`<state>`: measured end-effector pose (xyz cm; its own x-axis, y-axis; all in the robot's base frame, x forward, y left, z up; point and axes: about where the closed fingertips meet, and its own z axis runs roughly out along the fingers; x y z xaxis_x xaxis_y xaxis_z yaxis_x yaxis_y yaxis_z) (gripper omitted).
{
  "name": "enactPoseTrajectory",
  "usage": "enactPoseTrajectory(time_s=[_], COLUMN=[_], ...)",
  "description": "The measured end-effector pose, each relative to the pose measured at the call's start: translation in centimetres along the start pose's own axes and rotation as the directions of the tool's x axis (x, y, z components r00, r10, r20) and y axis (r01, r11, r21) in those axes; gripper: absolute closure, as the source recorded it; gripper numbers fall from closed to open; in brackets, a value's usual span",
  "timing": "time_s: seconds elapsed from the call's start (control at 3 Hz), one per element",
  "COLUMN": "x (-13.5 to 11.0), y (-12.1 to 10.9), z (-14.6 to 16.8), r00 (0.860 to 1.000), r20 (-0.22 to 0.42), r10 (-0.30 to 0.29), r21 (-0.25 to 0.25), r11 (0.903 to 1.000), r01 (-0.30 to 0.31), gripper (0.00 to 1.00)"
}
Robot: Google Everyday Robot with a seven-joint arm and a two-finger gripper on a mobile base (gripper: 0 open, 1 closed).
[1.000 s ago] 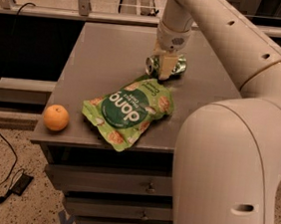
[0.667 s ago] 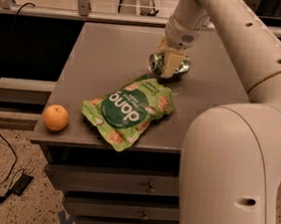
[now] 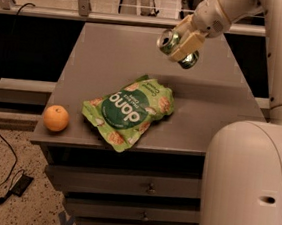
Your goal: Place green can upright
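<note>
The green can (image 3: pixel 174 43) is a small metallic can, held tilted on its side in the air above the back right part of the grey table (image 3: pixel 111 61). Its silver top faces left. My gripper (image 3: pixel 183 44) comes down from the upper right and is shut on the can, its pale fingers (image 3: pixel 188 43) clamped across the can's body. The can does not touch the table.
A flat green snack bag (image 3: pixel 128 110) with white lettering lies at the table's middle front. An orange (image 3: pixel 56 118) sits at the front left corner. My large white arm and base (image 3: pixel 249 181) fill the right side. Drawers sit below the tabletop.
The gripper has lifted the can off the table and raised it; the can was lying on the tabletop before. The bag and the orange have not moved on the table.
</note>
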<state>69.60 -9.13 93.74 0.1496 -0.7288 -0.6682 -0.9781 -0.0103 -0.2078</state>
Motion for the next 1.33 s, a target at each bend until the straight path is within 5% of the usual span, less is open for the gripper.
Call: enactPoseTrajectory(time_s=[0.33, 0.67, 1.0, 1.33], x=[-2.2, -2.5, -1.1, 0.9], y=[0.3, 0.5, 0.5, 2.3], z=[-3.4, -6.6, -9.4, -10.9], r00=[0.958, 0.865, 0.784, 0.72], r20=[0.273, 0.477, 0.574, 0.617], r10=[0.081, 0.158, 0.235, 0.317], r21=[0.015, 0.002, 0.008, 0.003], r11=[0.996, 0.9835, 0.956, 0.914], r01=[-0.088, -0.181, -0.293, -0.406], gripper=[1.0, 1.0, 1.0, 1.0])
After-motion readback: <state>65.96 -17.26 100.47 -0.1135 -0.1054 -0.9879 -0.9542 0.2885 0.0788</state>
